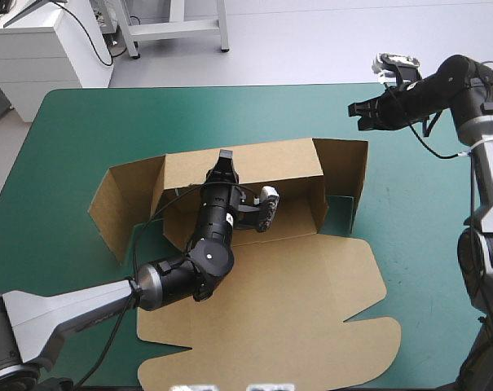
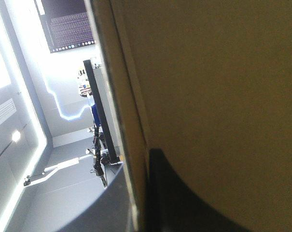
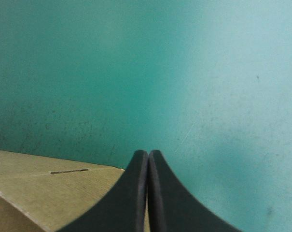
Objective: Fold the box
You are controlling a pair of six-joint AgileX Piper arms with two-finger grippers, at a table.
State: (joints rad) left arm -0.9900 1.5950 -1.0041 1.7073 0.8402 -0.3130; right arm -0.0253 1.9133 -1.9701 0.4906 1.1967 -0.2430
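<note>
The brown box (image 1: 311,277) lies mid-counter (image 1: 83,130), with its back wall (image 1: 262,163) and 2 side flaps raised and its lid (image 1: 295,326) flat toward the near edge. The left gripper (image 1: 225,156) pinches the back wall's top edge. The right gripper (image 1: 354,111) hovers closed and empty beyond the right flap.

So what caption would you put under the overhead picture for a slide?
Left gripper pinches the raised back wall of the box; right gripper hovers shut over the table.
</note>
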